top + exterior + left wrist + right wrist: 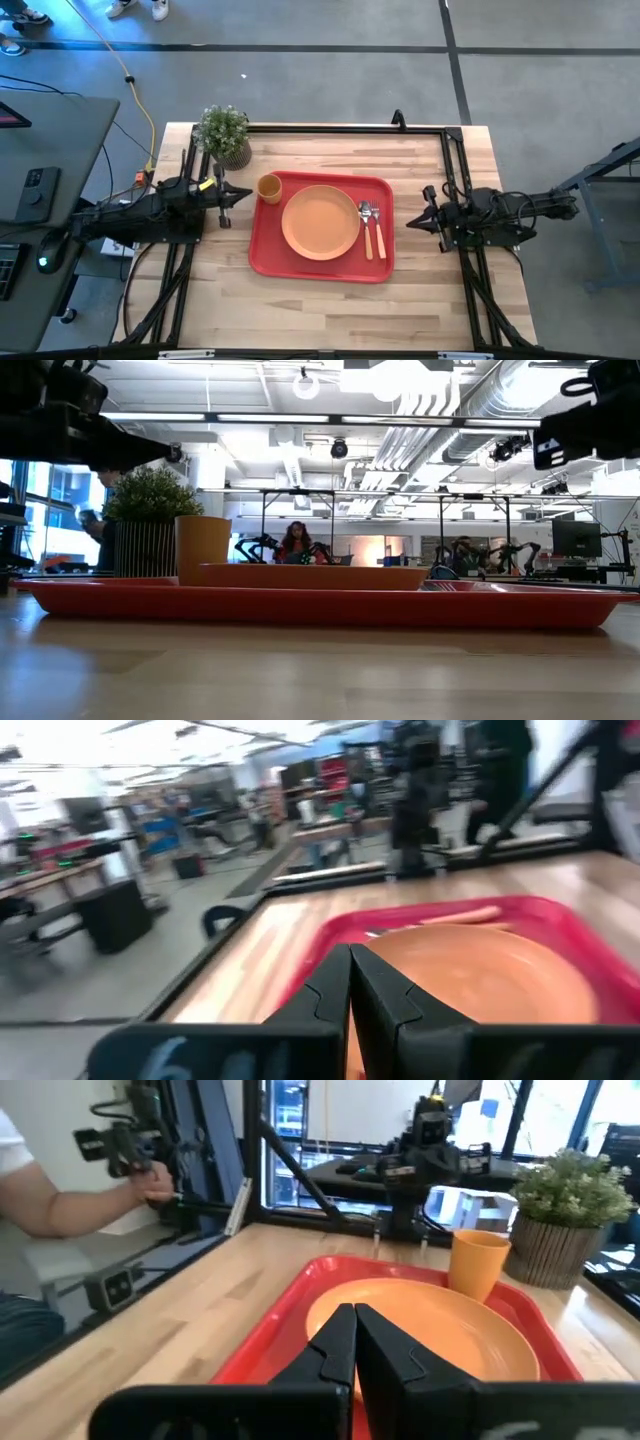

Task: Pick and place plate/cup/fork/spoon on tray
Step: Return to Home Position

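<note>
The red tray (265, 255) lies mid-table. On it rest the orange plate (320, 222), the small orange cup (269, 187) at its far left corner, and the spoon (366, 228) and fork (379, 232) side by side right of the plate. My left gripper (243, 195) is shut and empty, above the table just left of the tray near the cup. My right gripper (412, 223) is shut and empty, just right of the tray. The plate (420, 1325) and cup (478, 1260) show in the right wrist view. The plate (480, 960) also shows in the left wrist view.
A potted green plant (224, 133) stands at the table's far left, behind the cup. A black frame rail (340, 129) runs along the far edge. A person's arm (60, 1200) shows beyond the table in the right wrist view.
</note>
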Motion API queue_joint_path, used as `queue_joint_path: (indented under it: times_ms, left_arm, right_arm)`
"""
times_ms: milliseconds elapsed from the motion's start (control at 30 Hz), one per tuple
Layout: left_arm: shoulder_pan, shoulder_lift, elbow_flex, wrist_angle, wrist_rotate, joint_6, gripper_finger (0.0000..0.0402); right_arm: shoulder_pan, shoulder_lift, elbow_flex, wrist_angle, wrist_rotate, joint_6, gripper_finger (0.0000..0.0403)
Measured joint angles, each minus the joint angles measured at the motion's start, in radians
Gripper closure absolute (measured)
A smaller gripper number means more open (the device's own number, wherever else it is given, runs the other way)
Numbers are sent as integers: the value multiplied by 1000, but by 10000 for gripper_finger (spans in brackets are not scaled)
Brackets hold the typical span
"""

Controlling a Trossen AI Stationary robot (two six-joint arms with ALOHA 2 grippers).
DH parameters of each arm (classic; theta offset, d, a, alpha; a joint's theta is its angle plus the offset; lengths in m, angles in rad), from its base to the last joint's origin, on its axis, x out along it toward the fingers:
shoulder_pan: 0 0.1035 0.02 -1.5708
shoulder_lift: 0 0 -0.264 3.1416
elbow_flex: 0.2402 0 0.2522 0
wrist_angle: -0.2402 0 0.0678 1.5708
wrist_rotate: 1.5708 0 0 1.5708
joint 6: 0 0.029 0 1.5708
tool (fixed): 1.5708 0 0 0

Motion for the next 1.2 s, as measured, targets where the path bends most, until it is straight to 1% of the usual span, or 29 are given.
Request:
queue_joint_path:
  times_ms: [67, 167, 267, 367, 500, 600, 633, 767, 833, 1200]
  left_arm:
    - [6, 2, -1, 0, 46, 0, 401]
    - [7, 9, -1, 8, 82, 0, 402]
    - [3, 10, -1, 16, 116, -10, 401]
    - [2, 10, -1, 15, 111, -10, 401]
    - [3, 10, -1, 12, 93, -16, 401]
    - [2, 10, -1, 12, 83, -6, 401]
    - [2, 10, -1, 11, 75, -13, 401]
    - [2, 11, -1, 9, 73, -141, 401]
    - [2, 11, -1, 9, 73, -174, 401]
    - [2, 11, -1, 9, 72, -191, 401]
  right_arm:
    - [0, -1, -17, 5, 19, -10, 402]
    - [0, 1, -62, 109, 35, -34, 402]
    - [0, -1, -62, 142, 49, -10, 402]
    - [0, 1, -62, 134, 55, -4, 402]
    - [0, 2, -61, 100, 60, -56, 402]
    - [0, 2, -61, 100, 64, -28, 402]
    - [0, 2, -61, 99, 65, -12, 402]
    - [0, 2, -61, 98, 65, 52, 402]
    - [0, 2, -61, 96, 65, 83, 402]
    - [0, 2, -60, 95, 65, 83, 402]
